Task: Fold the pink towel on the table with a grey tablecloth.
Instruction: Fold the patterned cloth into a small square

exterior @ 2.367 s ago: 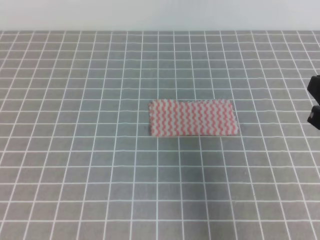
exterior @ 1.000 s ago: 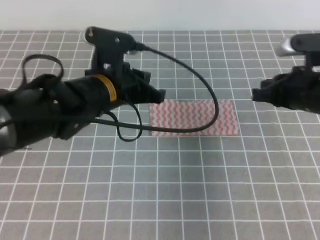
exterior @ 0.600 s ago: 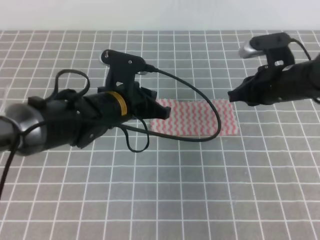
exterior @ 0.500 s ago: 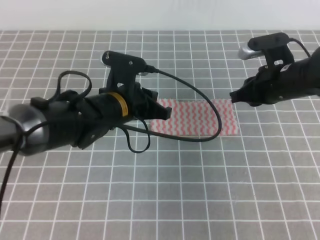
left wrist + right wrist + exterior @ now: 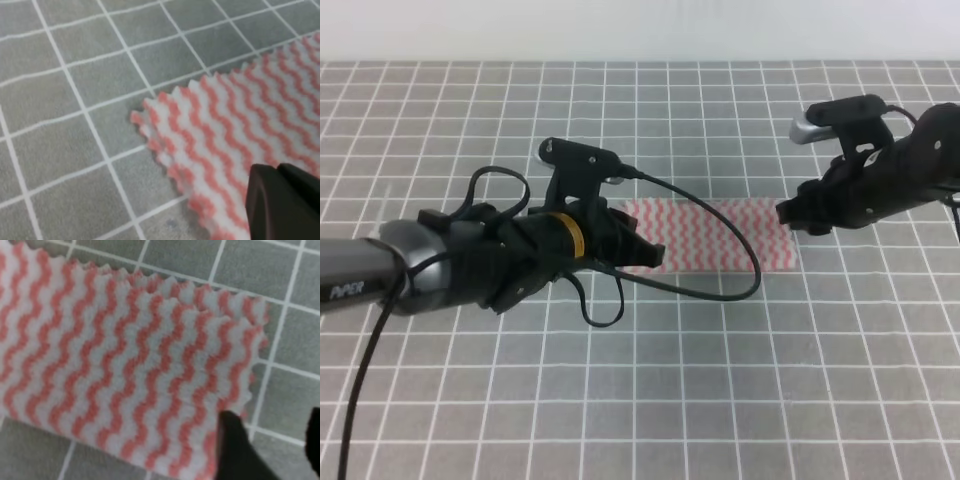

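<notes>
The pink towel (image 5: 720, 235) lies folded into a flat rectangle mid-table on the grey tablecloth (image 5: 720, 380). My left gripper (image 5: 652, 255) is low over the towel's left end. In the left wrist view its dark fingers (image 5: 285, 200) look pressed together above the towel's front-left corner (image 5: 225, 135), with all but the tips cut off by the frame. My right gripper (image 5: 788, 215) is at the towel's right end. In the right wrist view it (image 5: 272, 440) is open, one finger (image 5: 235, 445) over the towel's edge (image 5: 125, 355), where two layers show.
The white-gridded grey cloth covers the whole surface. A black cable (image 5: 720, 285) from the left arm loops across the towel's front edge. A pale wall (image 5: 640, 30) runs along the far edge of the table.
Both arms came in from the sides and lowered toward the towel's two ends. In the last half second the left gripper dropped closer to the left end. The towel has not moved.
</notes>
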{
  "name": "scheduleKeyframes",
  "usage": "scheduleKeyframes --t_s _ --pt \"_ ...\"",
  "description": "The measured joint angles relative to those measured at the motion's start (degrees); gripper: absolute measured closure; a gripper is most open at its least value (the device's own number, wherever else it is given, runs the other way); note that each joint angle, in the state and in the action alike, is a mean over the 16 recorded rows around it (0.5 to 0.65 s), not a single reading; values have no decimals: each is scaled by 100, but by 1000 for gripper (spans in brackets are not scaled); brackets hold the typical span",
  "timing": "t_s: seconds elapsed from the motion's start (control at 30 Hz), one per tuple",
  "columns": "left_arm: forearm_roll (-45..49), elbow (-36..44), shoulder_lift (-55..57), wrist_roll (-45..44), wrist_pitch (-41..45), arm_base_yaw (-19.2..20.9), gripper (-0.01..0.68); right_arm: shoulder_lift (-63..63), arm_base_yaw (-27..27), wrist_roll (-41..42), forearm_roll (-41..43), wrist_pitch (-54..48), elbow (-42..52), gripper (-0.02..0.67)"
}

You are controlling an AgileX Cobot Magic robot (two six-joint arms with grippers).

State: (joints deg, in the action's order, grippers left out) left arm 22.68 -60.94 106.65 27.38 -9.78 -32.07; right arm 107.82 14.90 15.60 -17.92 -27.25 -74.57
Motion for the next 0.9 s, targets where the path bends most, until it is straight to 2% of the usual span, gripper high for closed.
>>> scheduleKeyframes --t_s 0.2,0.63,0.9 --pt "173 -128 54 153 94 -86 673 216 0 -163 -95 -24 -70 310" --pt "453 -746 486 352 722 -264 673 366 1 -241 -176 -17 -135 312" --pt "472 -885 767 419 804 -264 673 451 1 -240 -332 -91 -136 314"
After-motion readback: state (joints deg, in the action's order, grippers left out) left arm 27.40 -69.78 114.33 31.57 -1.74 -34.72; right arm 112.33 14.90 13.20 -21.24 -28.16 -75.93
